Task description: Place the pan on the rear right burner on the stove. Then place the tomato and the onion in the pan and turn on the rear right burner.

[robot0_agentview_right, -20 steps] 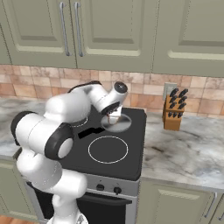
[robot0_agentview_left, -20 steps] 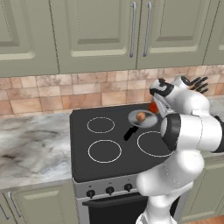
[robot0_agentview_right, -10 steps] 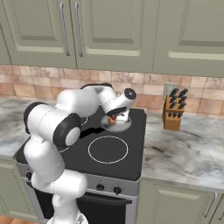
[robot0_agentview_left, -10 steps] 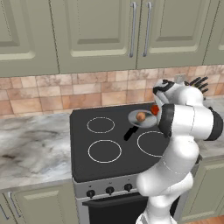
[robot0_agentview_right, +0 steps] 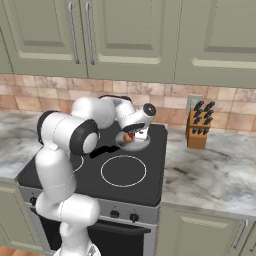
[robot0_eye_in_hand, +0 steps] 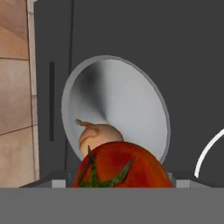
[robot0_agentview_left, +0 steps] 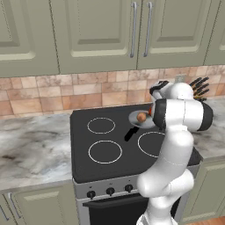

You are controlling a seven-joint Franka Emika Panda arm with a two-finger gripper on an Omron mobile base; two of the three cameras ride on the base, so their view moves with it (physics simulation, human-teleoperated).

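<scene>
Since a second ago: forearm swung right, hand level above pan | tomato [robot0_eye_in_hand: 120, 168] pinched between spread fingers, over onion [robot0_eye_in_hand: 98, 136] | onion lies in pan [robot0_agentview_right: 142, 145] near 6 o'clock | pan at stove [robot0_agentview_left: 81, 165] 1 o'clock corner, handle toward 7 | judgement: held high to drop beside onion

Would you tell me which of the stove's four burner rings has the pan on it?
The rear right burner: the pan, holding the onion, covers it, while the other three white rings lie bare.

Tomato [robot0_eye_in_hand: 120, 168] cut off below; onion [robot0_eye_in_hand: 97, 136] half hidden.
</scene>
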